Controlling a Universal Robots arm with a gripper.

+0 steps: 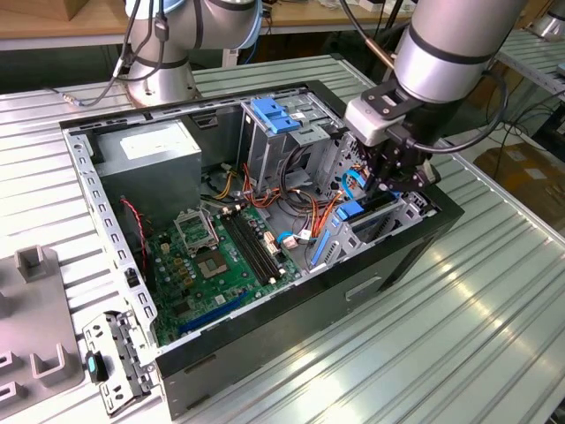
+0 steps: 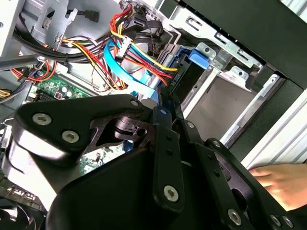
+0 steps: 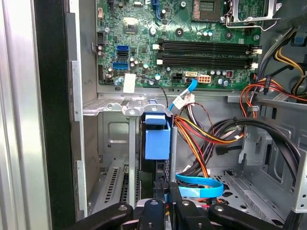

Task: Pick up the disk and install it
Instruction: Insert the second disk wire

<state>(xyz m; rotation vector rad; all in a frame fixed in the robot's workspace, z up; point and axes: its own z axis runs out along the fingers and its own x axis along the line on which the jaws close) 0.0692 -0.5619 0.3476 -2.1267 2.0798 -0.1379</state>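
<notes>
Over the open computer case (image 1: 265,291) in the exterior view, the pincer (image 1: 399,187) hangs at the drive bay. From the first wrist view, the disk (image 3: 157,136) stands edgewise in its slot (image 3: 115,108), apparently seated; the pincer (image 3: 165,191) looks closed on it, gripping its upper edge. Further pushing could snag the cables (image 3: 201,139).

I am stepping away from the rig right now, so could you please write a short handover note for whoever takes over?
Claw: shut on the disk, gripping its upper edge, low over the corner of the open computer case at the exterior view's right.
Disk: standing on edge in the metal drive bay, blue rail facing up, most of its body down in the slot.
Done: disk picked up and brought into the bay.
Left: the pictures do not settle whether it is fully seated, and the claw has not yet let go.
Note: a person's hand is beside the case, close to the claw.
</notes>
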